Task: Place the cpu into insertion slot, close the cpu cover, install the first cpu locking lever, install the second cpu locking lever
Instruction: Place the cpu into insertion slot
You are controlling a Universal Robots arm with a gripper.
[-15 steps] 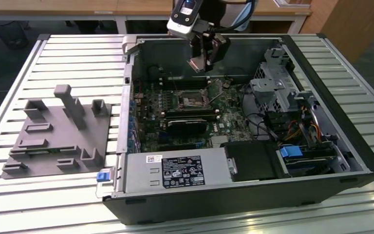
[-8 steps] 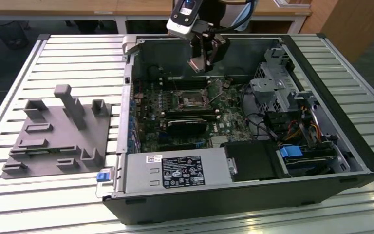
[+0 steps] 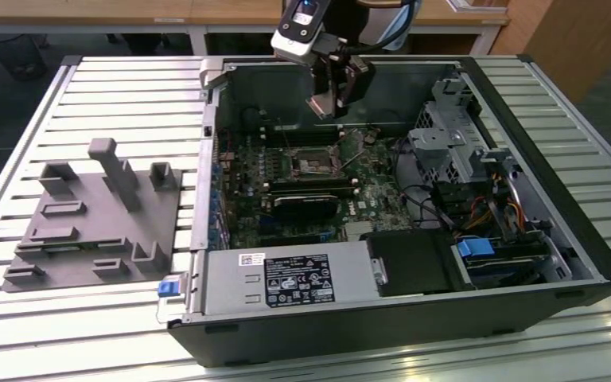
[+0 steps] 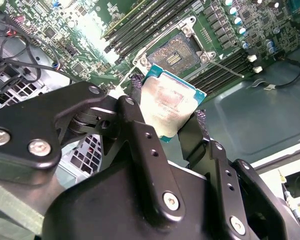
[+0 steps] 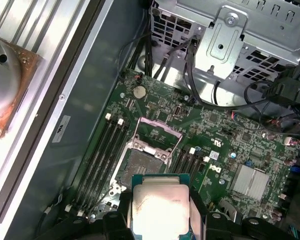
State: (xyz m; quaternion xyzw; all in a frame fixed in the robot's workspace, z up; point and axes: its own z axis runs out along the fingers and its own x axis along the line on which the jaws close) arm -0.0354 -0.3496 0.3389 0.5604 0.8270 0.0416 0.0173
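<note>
On the bench (image 3: pixel 125 87), near the exterior view's left edge, lies a grey fixture (image 3: pixel 93 215); the open case (image 3: pixel 560 239) takes up the middle and right of the bench. Inside the case, near the middle of the board (image 3: pixel 375 199), the slot (image 3: pixel 314 163) lies bare with its dark centre uncovered. In the first wrist view the cover (image 5: pixel 160 125) is tipped up off the slot at one side, so the way in looks free.

Above the board's far edge hangs the claw (image 3: pixel 332 99), clenched on the cpu (image 4: pixel 169 105). In the second wrist view the chip is pinched by two opposite edges, its dull metal top facing the camera. It is clear of the board and well apart from the slot.

The cpu looks light, thin and stiff, so weight is no worry. The smooth metal lid would likely be slippery under a flat press, and the underside contacts and the slot's fine pins are probably the fragile parts. The edge hold it has now seems right: firm on the rim, nothing on either face, the chip kept level but still turned at an angle to the slot, with no sideways rubbing
</note>
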